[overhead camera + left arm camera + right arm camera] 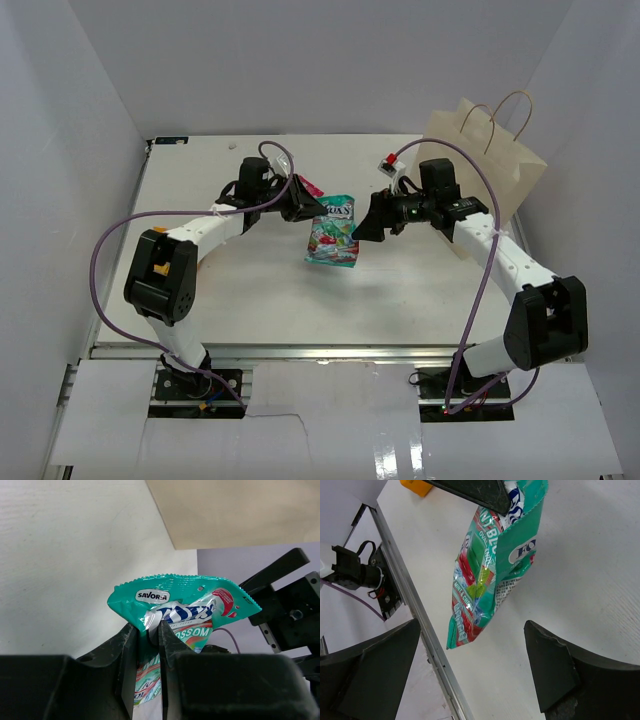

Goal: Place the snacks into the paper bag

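Observation:
My left gripper point(303, 203) is shut on the top edge of the teal-green fruit-printed packet point(334, 233), which hangs from it above the table. In the left wrist view my gripper point(155, 630) pinches the packet point(180, 597). My right gripper point(364, 227) is open and empty just right of the packet. In the right wrist view the packet point(487, 570) hangs ahead of my open gripper point(472, 625). The paper bag point(487, 150) stands at the back right and shows in the left wrist view point(240, 510). A pink-red square point(312, 187) lies behind the left gripper. An orange packet corner point(415, 486) shows. The purple packet is out of view.
A small red-and-white piece point(388, 165) sits on the right gripper. White walls enclose the table on three sides. The table's metal front rail point(427, 645) runs below the packet. Purple cables loop off both arms.

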You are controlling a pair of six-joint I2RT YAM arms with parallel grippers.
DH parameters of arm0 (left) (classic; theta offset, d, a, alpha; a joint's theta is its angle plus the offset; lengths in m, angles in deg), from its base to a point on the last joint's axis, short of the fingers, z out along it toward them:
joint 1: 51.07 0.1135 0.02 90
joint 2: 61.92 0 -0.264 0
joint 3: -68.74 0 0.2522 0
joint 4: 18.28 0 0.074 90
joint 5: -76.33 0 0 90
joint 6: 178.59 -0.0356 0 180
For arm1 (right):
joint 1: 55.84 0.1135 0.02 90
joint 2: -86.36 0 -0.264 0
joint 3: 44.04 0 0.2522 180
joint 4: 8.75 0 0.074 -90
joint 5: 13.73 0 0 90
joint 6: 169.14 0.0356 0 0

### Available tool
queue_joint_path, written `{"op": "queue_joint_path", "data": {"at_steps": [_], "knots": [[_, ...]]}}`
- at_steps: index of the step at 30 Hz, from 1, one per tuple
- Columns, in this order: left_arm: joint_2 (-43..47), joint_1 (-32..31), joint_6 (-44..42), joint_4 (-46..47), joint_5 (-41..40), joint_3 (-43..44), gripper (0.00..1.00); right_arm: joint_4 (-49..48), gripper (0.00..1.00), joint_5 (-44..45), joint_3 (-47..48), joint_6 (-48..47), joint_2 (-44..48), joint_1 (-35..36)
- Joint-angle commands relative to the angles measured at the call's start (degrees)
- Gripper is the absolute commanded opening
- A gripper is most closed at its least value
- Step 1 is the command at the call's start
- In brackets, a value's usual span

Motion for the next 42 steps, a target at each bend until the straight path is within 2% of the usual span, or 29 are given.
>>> {"op": "queue_joint_path", "data": {"at_steps": [1,8,11,15,16,19,21,22,25,27,28,31,34,37,42], "knots": [[2.97,-0.37,3.91,4.69,2.95,3.20,0.00,-2.33,0.91,1.77,3.92,1.28,-1.71,1.14],[4.37,-0.63,6.11,6.98,4.09,2.59,0.00,-4.70,0.87,3.70,7.70,4.35,-6.63,2.11],[4.55,-0.81,6.29,7.07,4.44,2.50,0.00,-5.76,0.80,3.27,9.45,4.98,-8.21,3.07],[4.90,-0.98,6.55,7.24,4.80,2.32,0.00,-6.99,0.61,2.47,10.43,5.41,-9.45,4.65],[4.99,-1.07,6.64,7.33,4.80,2.32,0.00,-7.25,0.47,2.47,10.43,5.42,-9.45,4.83],[5.34,-1.07,6.72,7.42,4.89,2.32,0.00,-7.61,0.26,2.38,10.60,5.51,-9.54,4.92],[5.52,-1.07,6.81,7.50,5.06,2.32,0.00,-7.34,0.19,2.38,10.43,5.15,-9.36,4.92],[5.60,-1.07,6.99,7.59,5.15,2.41,0.00,-7.26,0.10,2.47,10.52,4.89,-9.01,4.92],[5.78,-1.07,7.34,7.86,5.50,2.94,0.00,-6.90,0.08,2.56,10.60,4.02,-8.48,4.92],[6.04,-1.07,7.60,7.95,5.76,3.64,0.11,-6.20,0.08,2.73,11.39,3.22,-7.78,4.92],[6.22,-1.07,7.87,7.95,5.68,3.90,0.30,-5.85,0.08,2.82,11.83,2.70,-7.69,4.83],[7.36,-0.98,7.96,8.47,5.50,5.48,0.54,-3.05,0.08,3.00,14.55,-1.77,-6.03,4.66],[8.68,0.24,7.87,8.56,4.54,8.29,0.62,1.17,0.08,1.51,17.45,-13.08,-4.01,3.61],[11.13,2.26,7.43,8.56,1.64,11.01,0.68,4.43,0.08,-1.21,19.39,-18.12,-0.94,1.85],[14.74,5.51,5.24,8.12,-3.10,11.64,0.71,6.37,0.08,0.26,24.30,-28.75,5.04,0.09]]}}
